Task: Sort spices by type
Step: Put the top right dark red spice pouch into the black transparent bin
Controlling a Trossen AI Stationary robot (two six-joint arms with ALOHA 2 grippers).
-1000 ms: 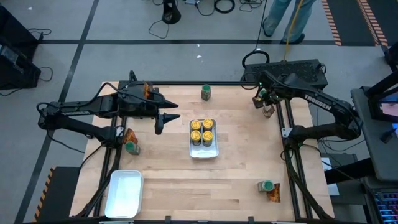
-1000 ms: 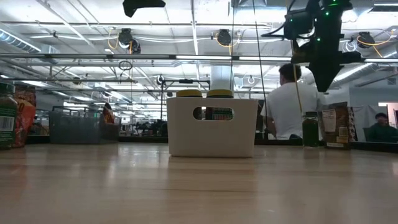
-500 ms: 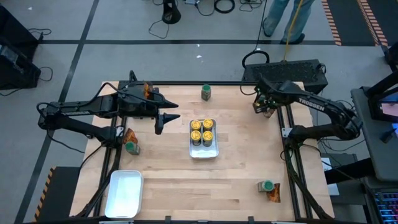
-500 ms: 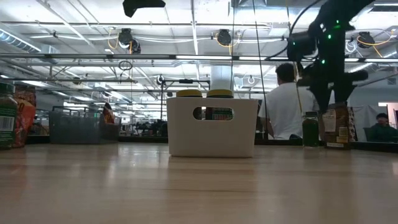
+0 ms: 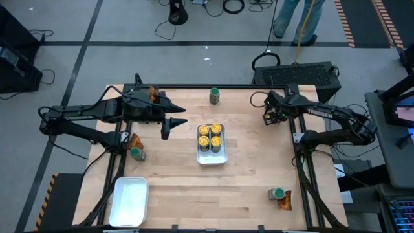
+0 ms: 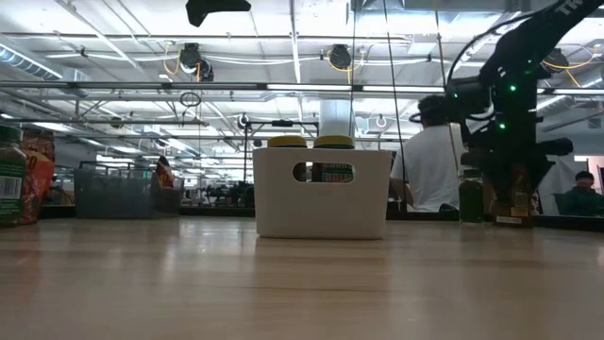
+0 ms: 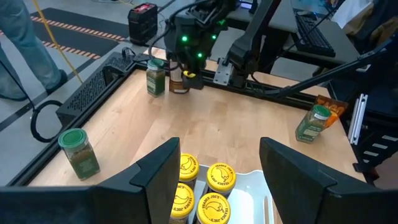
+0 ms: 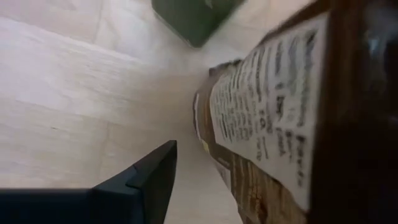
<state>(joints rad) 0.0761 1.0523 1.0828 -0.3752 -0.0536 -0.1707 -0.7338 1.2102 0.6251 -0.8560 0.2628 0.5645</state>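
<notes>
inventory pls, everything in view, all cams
yellow-lid jars: 4, in middle tray
green-lid jars: 4; far edge, left side, near right corner, beside right gripper
packets: 4, orange-brown; far left corner, left side, near right corner, at right gripper
trays: 2, white; middle, near left corner
bins: 2; grey, far left corner; dark, beyond far right corner
person: legs, floor beyond table
left gripper: jaws open, left of middle tray
right gripper: at far right packet
</notes>
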